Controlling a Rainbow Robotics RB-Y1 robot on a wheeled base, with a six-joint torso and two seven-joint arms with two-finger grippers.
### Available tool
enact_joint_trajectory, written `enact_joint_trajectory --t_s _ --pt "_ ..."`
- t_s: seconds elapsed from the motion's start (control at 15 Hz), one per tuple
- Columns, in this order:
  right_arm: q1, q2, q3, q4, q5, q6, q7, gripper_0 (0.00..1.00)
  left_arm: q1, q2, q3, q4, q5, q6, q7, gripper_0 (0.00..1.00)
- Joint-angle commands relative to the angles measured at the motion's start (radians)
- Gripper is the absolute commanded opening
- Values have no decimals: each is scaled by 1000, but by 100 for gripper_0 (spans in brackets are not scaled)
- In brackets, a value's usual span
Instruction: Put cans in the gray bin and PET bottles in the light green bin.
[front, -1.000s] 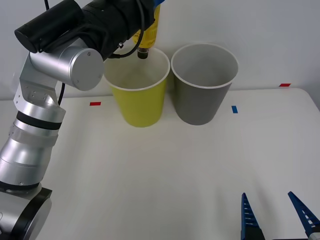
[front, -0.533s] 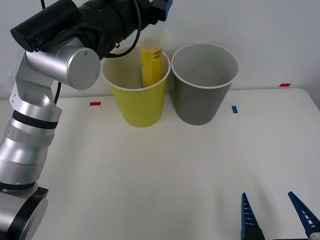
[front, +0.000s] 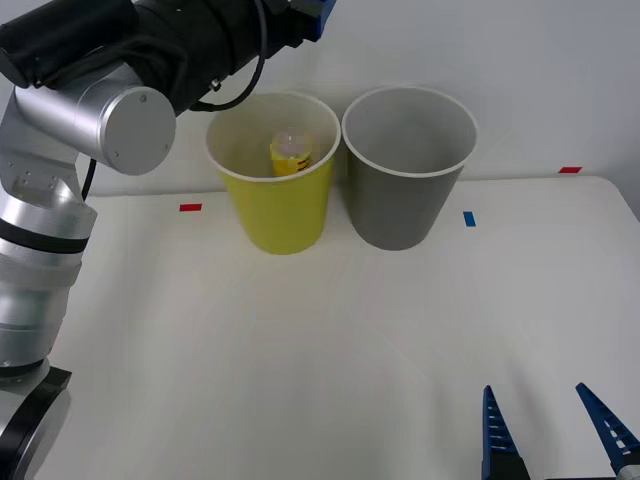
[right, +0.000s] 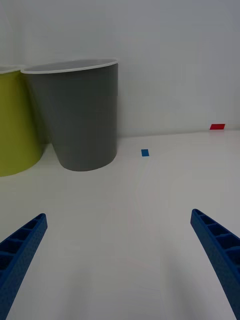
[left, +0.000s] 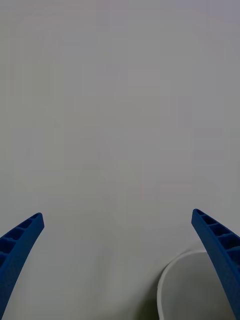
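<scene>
The PET bottle (front: 290, 153), yellow-labelled, lies inside the light green bin (front: 277, 215), leaning on its far right wall. To the right of that bin stands the gray bin (front: 405, 205), its pale inside showing nothing. My left arm (front: 120, 110) reaches over the light green bin from the upper left. My left gripper (left: 120, 260) is open and empty, facing the white wall, with a bin's white rim (left: 167, 275) below it. My right gripper (front: 552, 432) hangs open and empty at the table's near right, facing the gray bin (right: 82, 120) and the light green bin (right: 15, 125).
The white table (front: 300, 340) ends at a white wall just behind the bins. Small tape marks lie on it: red (front: 190, 208) to the left, blue (front: 469, 218) right of the gray bin, red (front: 569, 170) at the far right.
My left gripper opened and let go of the bottle, which dropped into the light green bin. The left arm has lifted and drawn slightly left. The right arm has stayed still.
</scene>
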Motion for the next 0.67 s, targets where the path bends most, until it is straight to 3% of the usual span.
enact_joint_trajectory --t_s 0.07,0.2,0.4,0.67 --pt "0 0 0 0 0 0 0 100 18 31 0 -27 16 1 7 100" --pt "0 0 0 0 0 0 0 100 102 48 23 -134 27 19 14 100" --pt "0 0 0 0 0 0 0 100 215 78 106 -328 33 155 24 100" --pt "0 0 0 0 0 0 0 100 383 101 169 -467 48 155 35 100"
